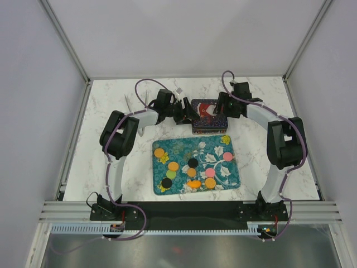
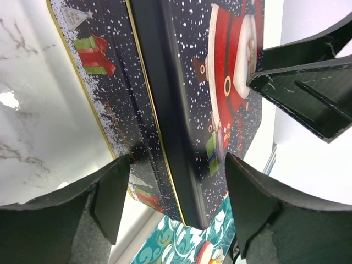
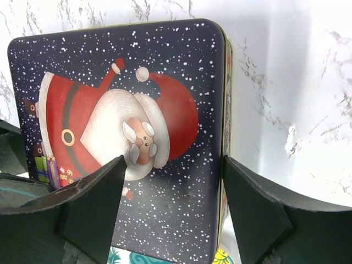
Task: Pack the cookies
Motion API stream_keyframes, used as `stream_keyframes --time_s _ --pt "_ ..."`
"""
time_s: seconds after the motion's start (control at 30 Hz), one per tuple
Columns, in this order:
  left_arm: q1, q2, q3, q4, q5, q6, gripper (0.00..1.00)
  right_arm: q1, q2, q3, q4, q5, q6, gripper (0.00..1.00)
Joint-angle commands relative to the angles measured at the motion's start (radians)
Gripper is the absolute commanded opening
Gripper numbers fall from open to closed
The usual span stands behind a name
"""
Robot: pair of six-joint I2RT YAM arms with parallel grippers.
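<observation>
At 9 o'clock of the Santa tin [image 1: 207,118] the left claw [image 2: 173,165] hangs with fingers apart astride the lid's edge, the cookies [image 1: 192,163] lie scattered on the floral tray [image 1: 184,148] at the tin's 6 o'clock, and at 3 o'clock the right claw [image 3: 170,165] is likewise spread wide.

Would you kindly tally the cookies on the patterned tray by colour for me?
Orange cookies: 4
Black cookies: 2
Pink cookies: 2
Green cookies: 1
Total: 9, all on the tray
</observation>
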Motion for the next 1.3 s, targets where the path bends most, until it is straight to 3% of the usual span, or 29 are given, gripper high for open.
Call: stream_keyframes --time_s 0.0,0.77,1.27 --pt "-0.021 -0.067 -0.001 0.093 0.044 -0.028 0.75 0.055 0.009 0.061 -0.01 0.007 -0.037 0.79" --pt "-0.009 -0.065 -0.022 0.094 0.027 -0.049 0.68 0.069 0.019 0.081 -0.026 -0.002 -0.061 0.86" --pt "-0.027 -0.127 -0.114 0.111 -0.059 -0.127 0.67 0.069 0.195 0.296 -0.05 -0.044 -0.068 0.86"
